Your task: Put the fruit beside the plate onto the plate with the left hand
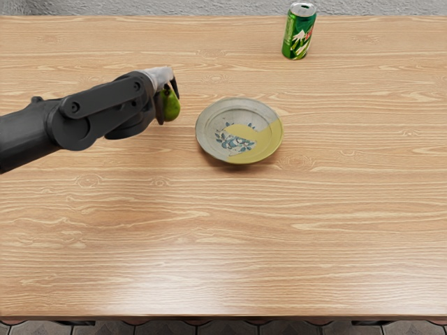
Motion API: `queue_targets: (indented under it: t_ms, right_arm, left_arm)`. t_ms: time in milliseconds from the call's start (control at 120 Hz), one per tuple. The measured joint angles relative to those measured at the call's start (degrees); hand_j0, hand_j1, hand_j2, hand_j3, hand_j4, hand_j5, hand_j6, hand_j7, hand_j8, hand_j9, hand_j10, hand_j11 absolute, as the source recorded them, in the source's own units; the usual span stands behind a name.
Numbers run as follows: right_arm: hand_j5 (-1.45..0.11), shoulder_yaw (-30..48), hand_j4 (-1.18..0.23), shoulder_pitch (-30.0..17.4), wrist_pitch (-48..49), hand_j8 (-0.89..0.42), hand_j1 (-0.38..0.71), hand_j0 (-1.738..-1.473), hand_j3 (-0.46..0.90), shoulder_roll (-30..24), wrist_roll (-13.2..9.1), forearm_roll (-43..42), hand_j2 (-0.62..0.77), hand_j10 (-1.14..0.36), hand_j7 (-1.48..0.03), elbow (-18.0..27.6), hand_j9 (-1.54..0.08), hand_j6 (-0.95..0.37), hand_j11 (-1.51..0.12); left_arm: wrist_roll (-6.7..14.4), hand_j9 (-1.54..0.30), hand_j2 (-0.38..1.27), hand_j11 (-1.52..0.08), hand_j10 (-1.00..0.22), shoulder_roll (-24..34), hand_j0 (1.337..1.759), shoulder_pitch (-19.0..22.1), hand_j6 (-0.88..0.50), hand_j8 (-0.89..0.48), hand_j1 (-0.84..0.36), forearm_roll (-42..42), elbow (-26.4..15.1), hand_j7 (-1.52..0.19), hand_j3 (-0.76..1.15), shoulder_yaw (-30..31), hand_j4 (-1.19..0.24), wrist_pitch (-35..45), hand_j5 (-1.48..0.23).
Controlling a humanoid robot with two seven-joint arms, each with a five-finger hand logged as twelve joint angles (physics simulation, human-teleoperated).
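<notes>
One black-and-grey left hand (152, 98), fingers curled round the small green pear-shaped fruit (170, 106) just left of the round grey-and-yellow ceramic plate (202, 130), should, I judge, lift it clear of the rim, carry it over the centre and lower gently before letting go.

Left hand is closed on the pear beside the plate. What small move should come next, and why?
Probably a slight raise and shift right, toward the plate. The left hand grips the pear, which is left of the plate's rim, not over it. Whether the pear is off the table cannot be told, hence the raise.
</notes>
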Motion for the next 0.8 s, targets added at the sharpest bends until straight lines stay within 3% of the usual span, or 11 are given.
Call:
queue_targets:
  t_ms: [200, 225, 267, 300, 325, 408, 650, 800]
  right_arm:
    - [0.00, 0.0, 0.00, -0.1, 0.0, 0.00, -0.35, -1.658, 0.00, 0.0, 0.0, 0.1, 0.00, 0.00, 0.00, 0.0, 0.00, 0.00, 0.00]
    - [0.00, 0.0, 0.00, -0.1, 0.0, 0.00, -0.35, -1.658, 0.00, 0.0, 0.0, 0.1, 0.00, 0.00, 0.00, 0.0, 0.00, 0.00, 0.00]
    - [0.00, 0.0, 0.00, -0.1, 0.0, 0.00, -0.35, -1.658, 0.00, 0.0, 0.0, 0.1, 0.00, 0.00, 0.00, 0.0, 0.00, 0.00, 0.00]
    - [0.00, 0.0, 0.00, -0.1, 0.0, 0.00, -0.35, -1.658, 0.00, 0.0, 0.0, 0.1, 0.00, 0.00, 0.00, 0.0, 0.00, 0.00, 0.00]
    - [0.00, 0.0, 0.00, -0.1, 0.0, 0.00, -0.35, -1.658, 0.00, 0.0, 0.0, 0.1, 0.00, 0.00, 0.00, 0.0, 0.00, 0.00, 0.00]
    - [0.00, 0.0, 0.00, 0.0, 0.0, 0.00, -0.35, -1.658, 0.00, 0.0, 0.0, 0.1, 0.00, 0.00, 0.00, 0.0, 0.00, 0.00, 0.00]
    - [0.00, 0.0, 0.00, -0.1, 0.0, 0.00, -0.35, -1.658, 0.00, 0.0, 0.0, 0.2, 0.00, 0.00, 0.00, 0.0, 0.00, 0.00, 0.00]
    - [0.00, 0.0, 0.00, -0.1, 0.0, 0.00, -0.35, -1.658, 0.00, 0.0, 0.0, 0.2, 0.00, 0.00, 0.00, 0.0, 0.00, 0.00, 0.00]
  left_arm:
    - [0.0, -0.76, 0.34, -0.76, -0.57, -4.7, 1.657, -2.1, -0.46, -0.51, -0.23, -0.8, -0.2, -0.76, 0.00, -0.7, -0.55, -0.6, -0.78]
    - [0.0, -0.76, 0.43, -0.76, -0.57, -5.2, 1.658, -2.1, -0.45, -0.52, -0.25, -1.0, -0.2, -0.76, 0.00, -0.9, -0.55, -0.6, -0.78]
    - [0.0, -0.76, 0.40, -0.76, -0.57, -5.9, 1.658, -2.0, -0.46, -0.53, -0.25, -1.2, -0.2, -0.76, 0.00, -1.3, -0.55, -0.6, -0.78]
    - [0.0, -0.76, 0.46, -0.76, -0.57, -6.5, 1.658, -1.9, -0.46, -0.52, -0.27, -1.3, -0.2, -0.76, 0.00, -1.6, -0.55, -0.6, -0.79]
    - [0.0, -0.76, 0.40, -0.76, -0.57, -6.9, 1.658, -1.8, -0.46, -0.52, -0.26, -1.2, -0.2, -0.76, 0.00, -1.8, -0.55, -0.5, -0.79]
    - [0.0, -0.76, 0.45, -0.77, -0.57, -8.5, 1.658, -1.6, -0.46, -0.52, -0.27, -1.4, 0.1, -0.76, 0.00, -2.7, -0.55, -0.4, -0.80]
    - [0.0, -0.76, 0.40, -0.77, -0.57, -8.5, 1.658, 0.2, -0.45, -0.51, -0.27, -1.3, 0.6, -0.75, 0.00, -3.2, -0.56, -0.3, -0.78]
    - [0.0, -0.48, 0.22, -0.49, -0.37, -8.5, 1.658, 0.2, -0.31, -0.34, -0.05, -1.2, 0.6, -0.48, 0.00, -3.6, -0.36, -0.3, -0.49]
